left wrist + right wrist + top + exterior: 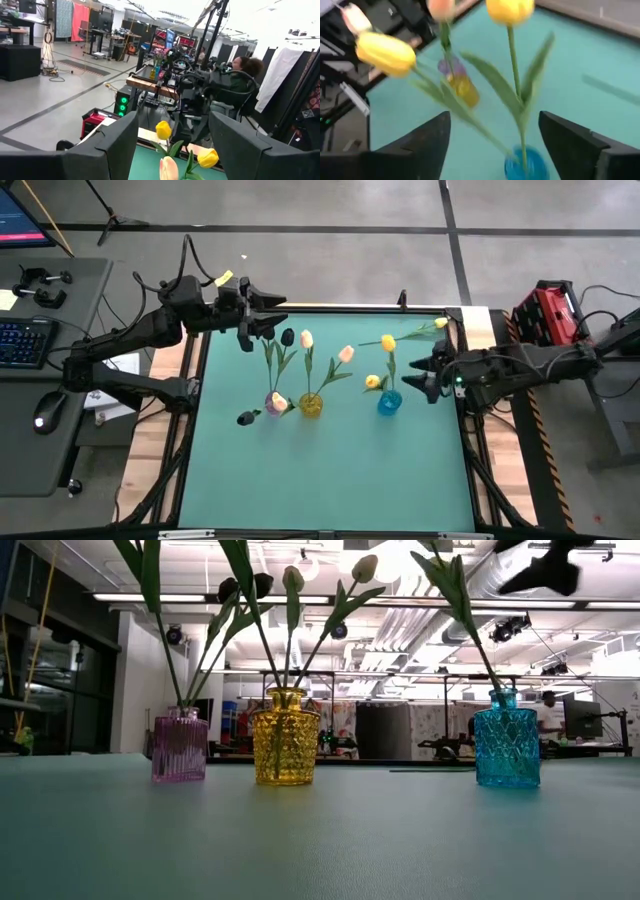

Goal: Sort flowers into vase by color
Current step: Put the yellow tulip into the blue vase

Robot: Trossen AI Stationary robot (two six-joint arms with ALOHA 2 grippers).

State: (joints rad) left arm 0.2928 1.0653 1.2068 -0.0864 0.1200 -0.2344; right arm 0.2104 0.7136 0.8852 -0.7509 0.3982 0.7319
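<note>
Three glass vases stand in a row mid-table: pink (275,402), yellow (311,405) and blue (389,402). Black tulips (288,337) stick out of the pink vase, and one black head (247,418) droops low toward the table's left. Cream tulips (307,338) stand in the yellow vase and yellow tulips (388,342) in the blue one. My left gripper (256,332) hovers open near the far-left corner, beyond the black tulips. My right gripper (412,377) is open beside the blue vase (527,165) on its right, level with the yellow tulips' stems (514,65). It touches nothing.
The green mat (330,480) is bare on the near side of the vases. One yellow tulip (441,323) lies loose on the mat near the far-right corner. A red box (545,310) sits off the table's right side. In the left wrist view a person (245,70) sits beyond the table.
</note>
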